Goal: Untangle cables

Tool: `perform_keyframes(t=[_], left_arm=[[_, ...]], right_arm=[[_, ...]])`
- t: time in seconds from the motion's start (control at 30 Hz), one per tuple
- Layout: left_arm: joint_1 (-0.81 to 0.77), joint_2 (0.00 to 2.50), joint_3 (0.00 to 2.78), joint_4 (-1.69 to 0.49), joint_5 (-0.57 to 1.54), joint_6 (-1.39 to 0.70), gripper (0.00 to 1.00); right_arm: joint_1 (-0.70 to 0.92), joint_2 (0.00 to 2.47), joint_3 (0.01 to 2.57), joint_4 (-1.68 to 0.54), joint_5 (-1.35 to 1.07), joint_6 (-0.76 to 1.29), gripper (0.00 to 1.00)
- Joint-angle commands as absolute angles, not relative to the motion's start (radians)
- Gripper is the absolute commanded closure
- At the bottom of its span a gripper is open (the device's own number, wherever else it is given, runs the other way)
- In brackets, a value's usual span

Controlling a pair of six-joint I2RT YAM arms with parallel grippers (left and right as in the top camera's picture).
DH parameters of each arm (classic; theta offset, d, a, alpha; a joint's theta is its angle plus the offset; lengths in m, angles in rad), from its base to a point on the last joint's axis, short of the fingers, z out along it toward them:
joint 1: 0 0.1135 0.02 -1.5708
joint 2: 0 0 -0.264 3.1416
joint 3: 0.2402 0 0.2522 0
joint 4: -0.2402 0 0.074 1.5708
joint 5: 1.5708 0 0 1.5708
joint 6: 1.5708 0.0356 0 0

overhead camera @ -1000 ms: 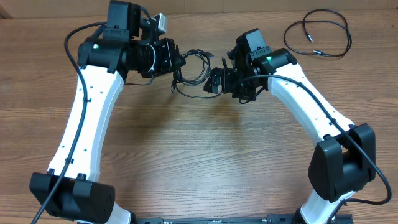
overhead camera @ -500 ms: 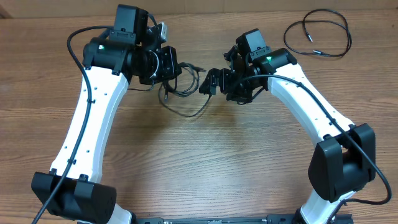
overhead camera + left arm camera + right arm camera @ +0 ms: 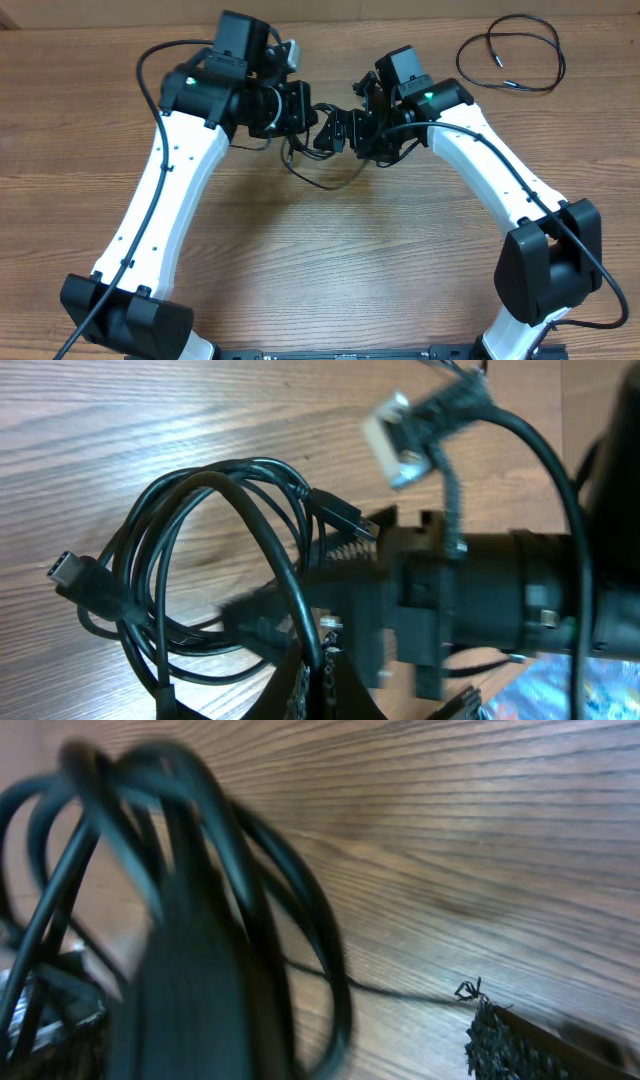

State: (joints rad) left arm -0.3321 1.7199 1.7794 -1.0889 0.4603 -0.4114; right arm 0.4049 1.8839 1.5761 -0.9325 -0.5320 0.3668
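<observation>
The black cables hang as a tangled bundle point(image 3: 303, 175) between my two grippers near the table's far middle. In the left wrist view its loops point(image 3: 190, 550) spread out to the left, and two metal-tipped plugs point(image 3: 66, 571) point(image 3: 348, 517) stick out of them. My left gripper point(image 3: 306, 112) point(image 3: 312, 682) is shut on one strand of the bundle. My right gripper point(image 3: 336, 128) point(image 3: 280, 1055) stands open right against the bundle. Blurred strands point(image 3: 190, 910) cross between its pads point(image 3: 497, 1045), filling the left of that view.
A separate thin black cable point(image 3: 512, 58) lies in a loose loop at the far right of the wooden table point(image 3: 330, 270). Both white arms reach in from the near edge, and their own thicker cables run along them.
My left arm has swung to the right with the bundle in its grip, bringing the bundle up to the right gripper. The right arm has shifted only slightly.
</observation>
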Motion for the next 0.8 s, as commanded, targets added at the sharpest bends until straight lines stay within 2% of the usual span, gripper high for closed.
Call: perform_keyframes(t=[0.0, 0.2, 0.33, 0.53, 0.77], left_arm=[[-0.356, 1.717, 1.797, -1.085, 0.45, -0.397, 0.96], [-0.355, 1.717, 1.797, -1.135, 0.251, -0.518, 0.96], [-0.343, 1.717, 1.797, -1.2, 0.091, -0.638, 0.96], [-0.329, 1.717, 1.797, -1.289, -0.091, -0.719, 0.96], [-0.325, 1.717, 1.797, -1.337, -0.196, -0.741, 0.96]], right_arm=[[0.422, 1.865, 1.57, -0.934, -0.403, 0.376, 0.0], [0.422, 1.865, 1.57, -1.019, -0.092, 0.551, 0.0], [0.422, 1.865, 1.57, -1.061, 0.028, 0.627, 0.0], [0.422, 1.865, 1.57, -1.065, 0.044, 0.629, 0.0], [0.422, 1.865, 1.57, -1.065, 0.044, 0.629, 0.0]])
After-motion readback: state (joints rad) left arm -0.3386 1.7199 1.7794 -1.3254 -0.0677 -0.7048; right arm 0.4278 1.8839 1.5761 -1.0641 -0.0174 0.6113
